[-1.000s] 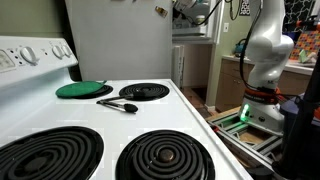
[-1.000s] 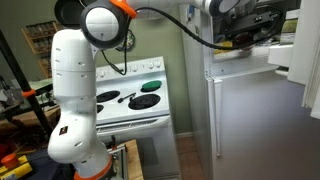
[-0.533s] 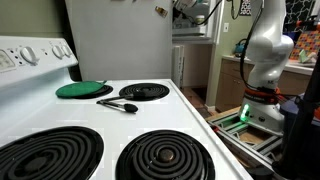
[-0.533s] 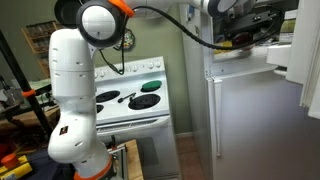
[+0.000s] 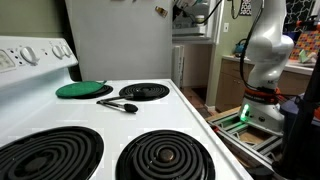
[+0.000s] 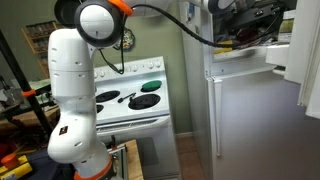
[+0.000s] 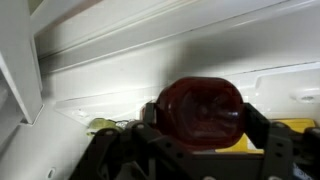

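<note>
Because the dark red, glossy rounded container (image 7: 200, 105) sits deep inside the white refrigerator's (image 6: 250, 110) upper compartment, the gripper (image 7: 200, 140) reaches in with fingers flanking it, though whether they clamp it cannot be told.

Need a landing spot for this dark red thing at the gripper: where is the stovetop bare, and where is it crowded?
Bare: the white strip between the front coils and the black tongs. Crowded: the back left, green disc beside the tongs.
</note>
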`<state>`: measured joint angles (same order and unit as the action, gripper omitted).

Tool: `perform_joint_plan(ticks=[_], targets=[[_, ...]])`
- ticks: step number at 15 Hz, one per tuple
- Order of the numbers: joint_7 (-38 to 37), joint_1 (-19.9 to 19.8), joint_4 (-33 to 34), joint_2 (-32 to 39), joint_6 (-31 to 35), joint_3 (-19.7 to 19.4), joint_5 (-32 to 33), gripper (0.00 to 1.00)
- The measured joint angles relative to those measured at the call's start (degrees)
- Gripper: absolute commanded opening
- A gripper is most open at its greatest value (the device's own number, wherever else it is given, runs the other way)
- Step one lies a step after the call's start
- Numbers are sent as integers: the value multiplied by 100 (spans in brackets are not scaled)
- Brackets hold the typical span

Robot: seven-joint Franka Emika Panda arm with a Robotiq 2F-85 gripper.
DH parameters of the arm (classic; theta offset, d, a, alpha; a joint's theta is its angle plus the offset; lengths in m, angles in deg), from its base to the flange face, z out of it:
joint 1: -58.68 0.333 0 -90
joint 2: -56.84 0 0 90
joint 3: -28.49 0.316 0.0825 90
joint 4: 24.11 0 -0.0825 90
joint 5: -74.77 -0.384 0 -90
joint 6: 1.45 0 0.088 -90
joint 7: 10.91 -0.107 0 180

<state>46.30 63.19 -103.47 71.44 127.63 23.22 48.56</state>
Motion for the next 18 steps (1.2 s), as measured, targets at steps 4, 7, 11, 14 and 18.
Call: perform_joint_plan(ticks=[4, 7, 11, 14, 18], targets=[[-96, -15, -1, -276, -15, -164, 169, 59], [-323, -21, -38, -478, -80, -319, 533, 59], [-857, -9, -104, -574, -202, -416, 1206, 59], [-1296, 3, -103, -698, -234, -461, 1827, 59], [-1691, 2, -104, -830, -402, -511, 2317, 59]])
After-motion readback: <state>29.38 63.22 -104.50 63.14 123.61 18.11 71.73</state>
